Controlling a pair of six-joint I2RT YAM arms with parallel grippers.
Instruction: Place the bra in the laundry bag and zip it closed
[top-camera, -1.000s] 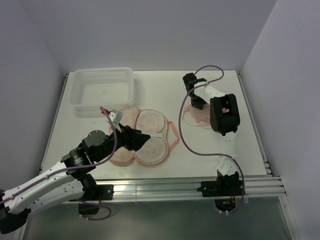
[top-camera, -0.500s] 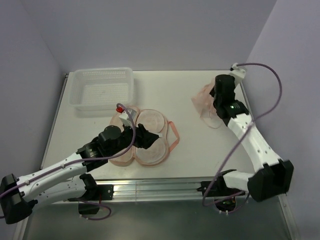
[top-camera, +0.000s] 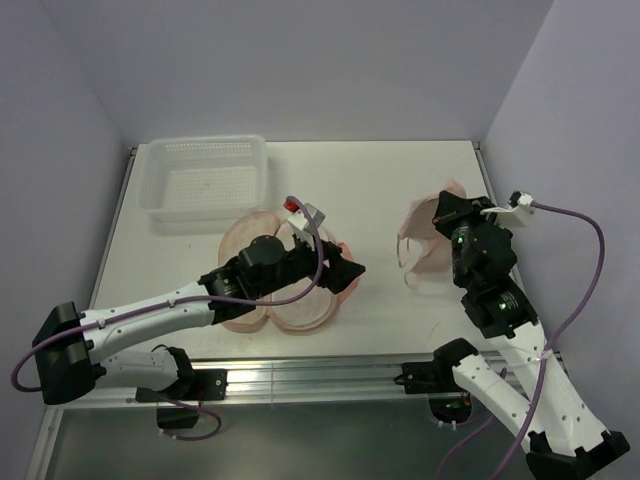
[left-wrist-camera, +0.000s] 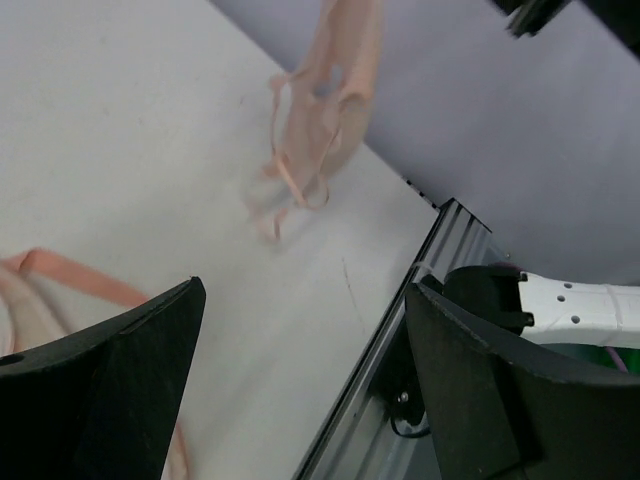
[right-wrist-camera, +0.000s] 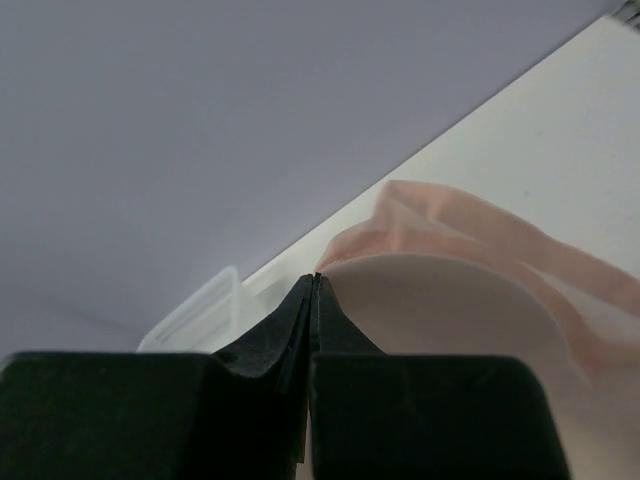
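from above we see the right claw (top-camera: 447, 208) up over the right side of the table (top-camera: 370, 175), the bra (top-camera: 425, 245) hanging from it. we cannot tell whether its lowest strap touches the surface. the right wrist view gives what the top view hides. the two fingers are pressed flat together with the rim of a pale cup caught at their tips, and a blurred corner of the basket (right-wrist-camera: 195, 315) sits behind.

the bag (top-camera: 300, 310) lies opened flat near the middle front of the table, well apart from the bra. the left arm reaches across it, and the left claw (top-camera: 345, 275) hangs just past the bag's right edge. only the left wrist view tells us how that claw stands: its fingers are spread wide with nothing between them but bare table. that view also shows the bra side on, straps dangling, and the bag's pink loop (left-wrist-camera: 70, 270) at lower left.
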